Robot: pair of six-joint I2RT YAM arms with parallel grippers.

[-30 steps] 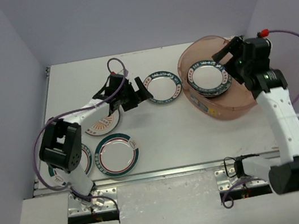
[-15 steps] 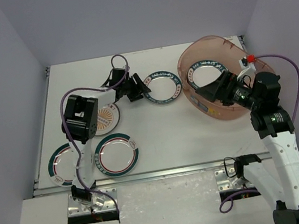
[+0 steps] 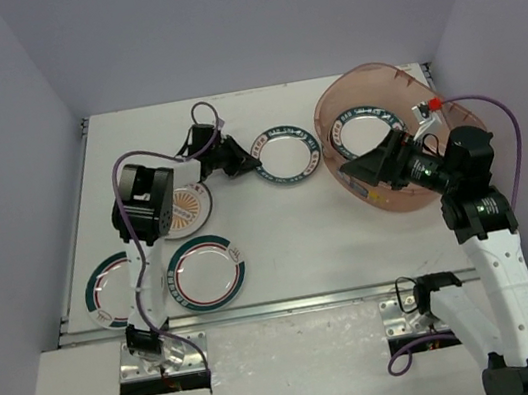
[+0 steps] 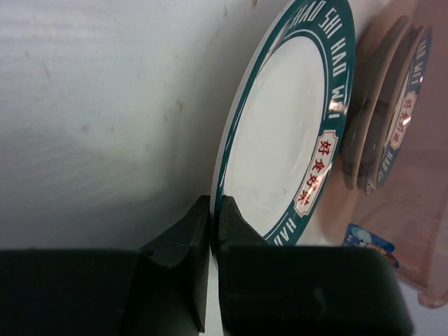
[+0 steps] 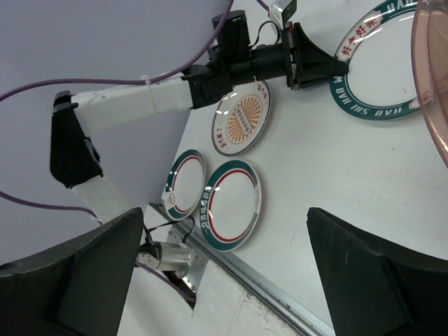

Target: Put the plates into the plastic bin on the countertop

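A teal-rimmed plate with lettering (image 3: 287,153) lies on the white countertop (image 3: 300,232), left of the pink-brown plastic bin (image 3: 416,197). My left gripper (image 3: 252,163) is shut on this plate's left rim. In the left wrist view the black jaws (image 4: 213,210) pinch the thin rim of the plate (image 4: 280,140), with the bin (image 4: 413,196) just beyond. Similar plates (image 3: 367,135) are stacked inside the bin. My right gripper (image 3: 353,170) hovers open and empty over the bin's near-left wall. Its view shows the left gripper (image 5: 329,66) on the plate (image 5: 364,105).
An orange sunburst plate (image 3: 187,205) lies under the left forearm. Two teal-and-red ringed plates (image 3: 206,273) (image 3: 117,288) sit near the metal front edge (image 3: 292,304). Grey walls close in the left, back and right. A purple cable loops above the left wrist.
The left gripper reached the lettered plate's left rim and shut on it. The right arm drew back from above the bin, its gripper now high over the near-left wall, still open.
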